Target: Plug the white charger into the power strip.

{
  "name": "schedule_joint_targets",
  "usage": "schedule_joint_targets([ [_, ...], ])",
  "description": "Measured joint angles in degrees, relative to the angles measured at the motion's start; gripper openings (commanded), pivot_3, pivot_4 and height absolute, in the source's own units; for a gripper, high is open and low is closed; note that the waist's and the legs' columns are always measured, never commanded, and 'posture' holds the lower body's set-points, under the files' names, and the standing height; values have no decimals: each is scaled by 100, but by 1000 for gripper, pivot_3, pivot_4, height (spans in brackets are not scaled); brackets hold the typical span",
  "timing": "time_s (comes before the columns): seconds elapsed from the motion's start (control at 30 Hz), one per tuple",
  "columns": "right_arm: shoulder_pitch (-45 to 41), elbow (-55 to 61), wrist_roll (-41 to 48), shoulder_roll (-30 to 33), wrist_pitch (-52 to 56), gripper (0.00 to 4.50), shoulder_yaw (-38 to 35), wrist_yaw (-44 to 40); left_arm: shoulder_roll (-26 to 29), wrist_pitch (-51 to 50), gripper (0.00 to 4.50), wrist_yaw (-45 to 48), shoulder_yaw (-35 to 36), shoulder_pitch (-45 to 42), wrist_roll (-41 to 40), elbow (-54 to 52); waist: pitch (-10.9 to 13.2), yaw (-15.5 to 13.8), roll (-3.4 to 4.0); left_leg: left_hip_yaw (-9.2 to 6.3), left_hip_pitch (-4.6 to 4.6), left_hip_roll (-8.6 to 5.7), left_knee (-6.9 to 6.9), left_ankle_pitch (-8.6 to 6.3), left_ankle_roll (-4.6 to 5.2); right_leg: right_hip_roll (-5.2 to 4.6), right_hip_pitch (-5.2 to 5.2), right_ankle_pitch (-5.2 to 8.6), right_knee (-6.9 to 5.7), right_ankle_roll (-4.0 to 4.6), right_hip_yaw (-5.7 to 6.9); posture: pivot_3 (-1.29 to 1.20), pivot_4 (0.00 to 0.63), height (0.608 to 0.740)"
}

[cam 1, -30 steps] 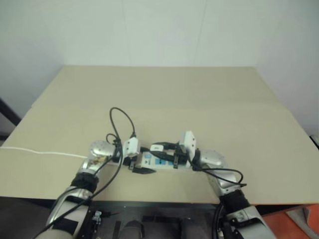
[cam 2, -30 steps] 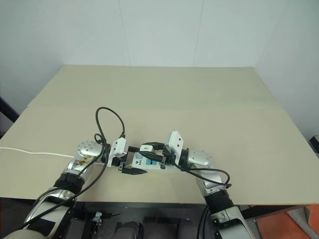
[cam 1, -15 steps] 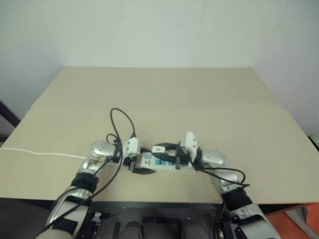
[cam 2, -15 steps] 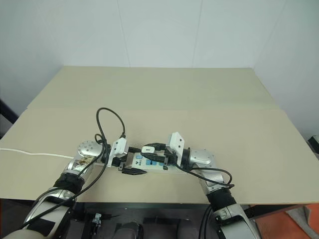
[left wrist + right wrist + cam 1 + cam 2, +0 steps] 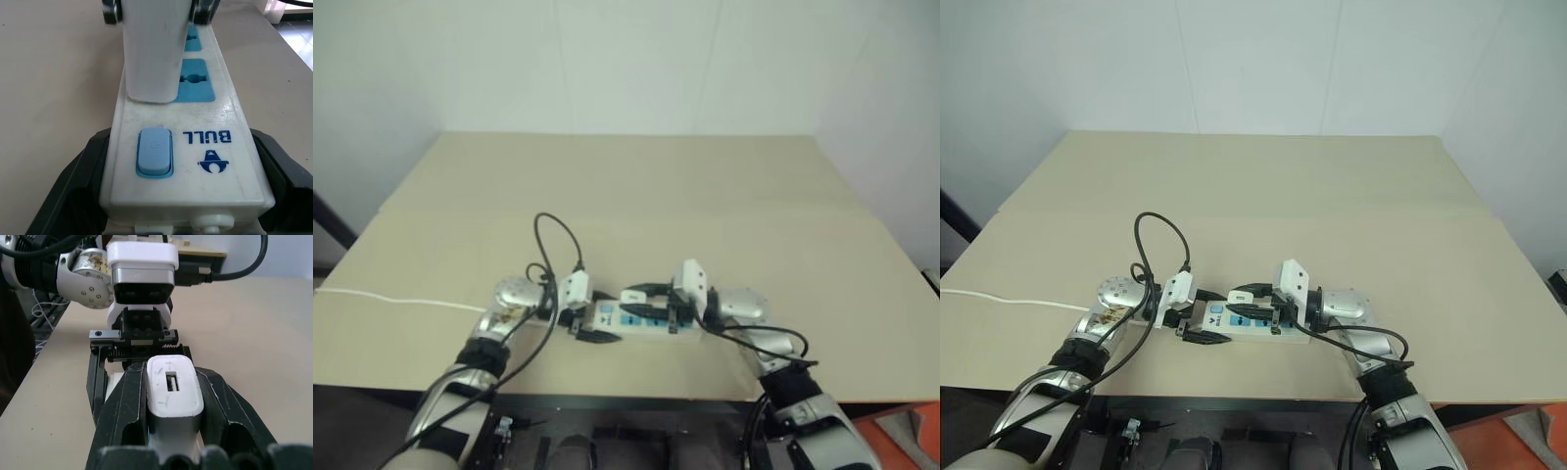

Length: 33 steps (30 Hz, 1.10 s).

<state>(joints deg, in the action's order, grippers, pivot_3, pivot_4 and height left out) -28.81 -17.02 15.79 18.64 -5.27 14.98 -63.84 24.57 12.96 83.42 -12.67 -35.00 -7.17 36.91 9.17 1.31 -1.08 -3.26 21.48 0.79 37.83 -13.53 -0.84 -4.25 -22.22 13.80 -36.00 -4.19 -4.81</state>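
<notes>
The left tool (image 5: 584,323) straddles the switch end of the power strip (image 5: 195,147), one black finger against each long side, bracing it on the tabletop (image 5: 636,196). If that brace slips while the plug is being pressed, the strip will likely skid toward its cord (image 5: 391,301) and the prongs will ride up instead of seating.

Just right of the switch (image 5: 155,152), the white charger (image 5: 168,387) stands upright on the first blue socket face, clamped between the right tool's (image 5: 1252,297) closed fingers. Its base appears to meet the strip, but whether the prongs are fully home cannot be told. A tilted push or early release could leave it half seated.

The charger is a small, smooth white block with rounded corners and a slot in its top face.
</notes>
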Motion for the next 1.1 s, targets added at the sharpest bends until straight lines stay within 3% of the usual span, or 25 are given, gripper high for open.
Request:
schedule_joint_targets([
  [0.93,-238,-136,60,-7,564,1185,46,-222,46,-32,3313,-1,17,40,-14,-19,-4,65,0,0,-13,1,-7,0,0,0,10,6,1,-4,-2,0,150,740],
  [1.1,-132,-106,-111,33,683,2823,107,-139,46,-21,3313,16,12,43,-20,-33,-6,63,-3,2,-10,1,-8,0,-1,-1,6,7,2,-2,-2,0,150,740],
])
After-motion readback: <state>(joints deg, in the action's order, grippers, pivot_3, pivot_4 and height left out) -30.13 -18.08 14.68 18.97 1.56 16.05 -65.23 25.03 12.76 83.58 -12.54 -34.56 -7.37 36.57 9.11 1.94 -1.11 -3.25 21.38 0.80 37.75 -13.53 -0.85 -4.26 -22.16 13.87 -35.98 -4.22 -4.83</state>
